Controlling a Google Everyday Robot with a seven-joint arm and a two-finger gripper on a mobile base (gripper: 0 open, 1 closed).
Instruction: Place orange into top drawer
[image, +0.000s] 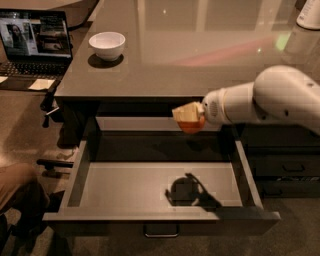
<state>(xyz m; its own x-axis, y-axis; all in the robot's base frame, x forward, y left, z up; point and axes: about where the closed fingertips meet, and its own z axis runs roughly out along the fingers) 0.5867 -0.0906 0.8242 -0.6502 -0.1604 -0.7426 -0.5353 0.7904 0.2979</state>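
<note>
Gripper (186, 115) clamps the orange (193, 128) high above the open drawer (125, 182), near its back; dropped from this height, it could bounce and jump out.

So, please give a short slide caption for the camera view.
The gripper holds the orange above the open top drawer, white bowl on the desk.

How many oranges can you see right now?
1. The orange is clamped in the gripper, hanging over the back of the open top drawer. No other is visible.
</note>
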